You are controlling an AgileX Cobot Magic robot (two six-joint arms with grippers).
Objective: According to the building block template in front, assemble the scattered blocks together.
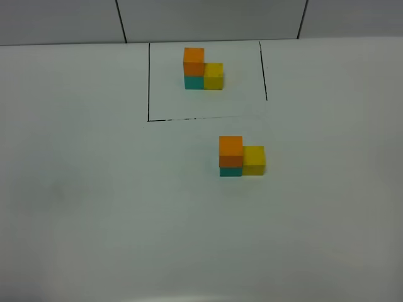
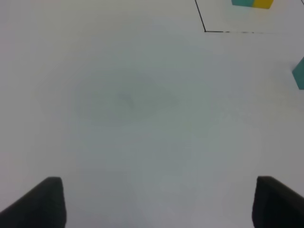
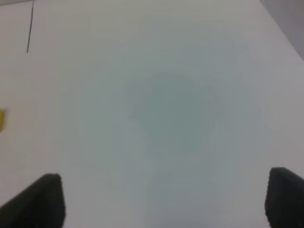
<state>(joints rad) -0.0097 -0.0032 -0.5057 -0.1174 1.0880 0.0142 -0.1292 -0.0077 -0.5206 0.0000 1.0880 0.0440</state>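
Observation:
The building block template (image 1: 203, 69) stands at the back inside thin black lines: orange on teal, yellow beside it. Nearer the middle, the scattered blocks stand joined the same way: the orange cube (image 1: 230, 150) on the teal cube (image 1: 230, 171), the yellow cube (image 1: 254, 160) touching on the right. Neither arm shows in the high view. My left gripper (image 2: 159, 202) is open over bare table, with an edge of the teal cube (image 2: 299, 73) far to one side. The right gripper (image 3: 164, 199) is open too, with a sliver of the yellow cube (image 3: 2, 118) at the frame edge.
The white table (image 1: 94, 207) fills the high view. The black outline (image 1: 148, 82) frames the template on three sides, and a grey tiled wall (image 1: 208, 19) rises behind the table's far edge. A corner of the outline (image 2: 205, 31) shows in the left wrist view.

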